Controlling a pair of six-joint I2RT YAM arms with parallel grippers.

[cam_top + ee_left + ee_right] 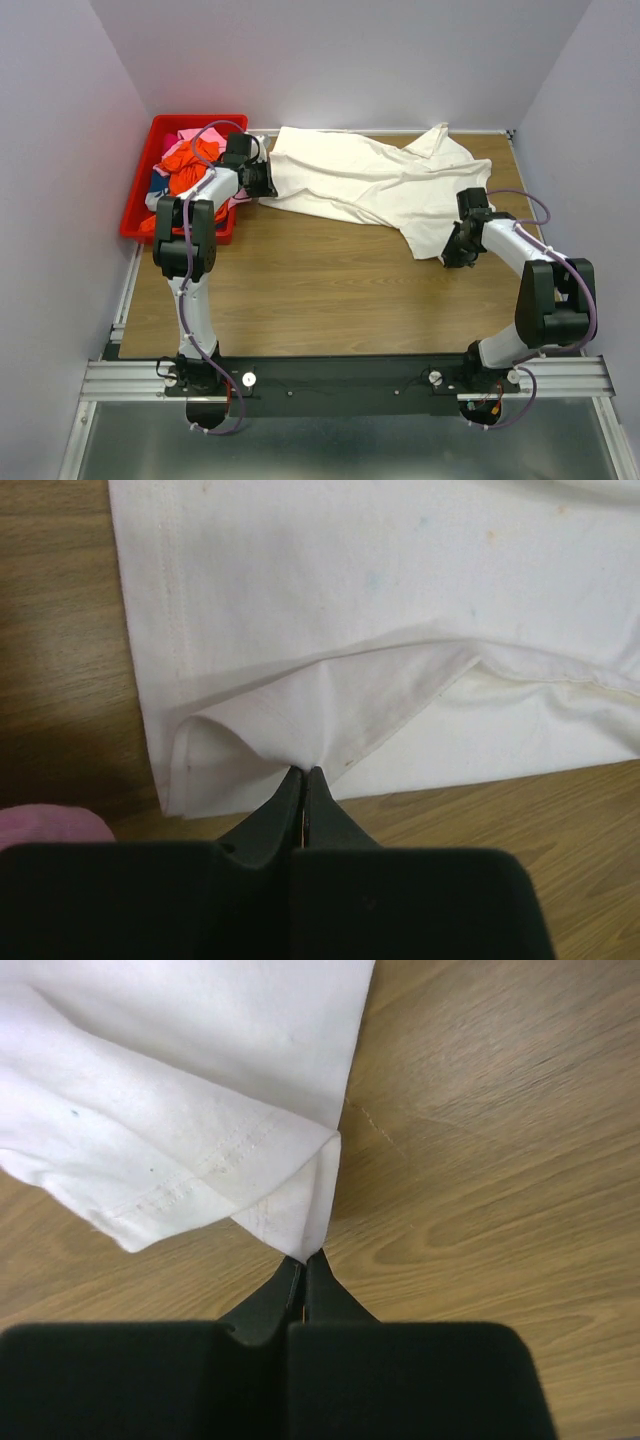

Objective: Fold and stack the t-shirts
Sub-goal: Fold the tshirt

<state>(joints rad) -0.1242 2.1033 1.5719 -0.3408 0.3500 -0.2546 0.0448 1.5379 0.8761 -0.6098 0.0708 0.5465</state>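
A white t-shirt (370, 180) lies rumpled across the back of the wooden table. My left gripper (262, 182) is shut on the shirt's left hem; in the left wrist view the closed gripper (303, 772) pinches a raised fold of the white cloth (330, 600). My right gripper (452, 252) is shut on the shirt's lower right corner; in the right wrist view the gripper (306, 1258) pinches the hemmed corner of the shirt (200, 1090) just above the table. More t-shirts, orange and pink (185, 160), lie piled in the red bin.
A red bin (145, 180) stands at the back left, beside the left arm. A bit of pink cloth (50, 825) shows at the left wrist view's lower left. White walls close in the table on three sides.
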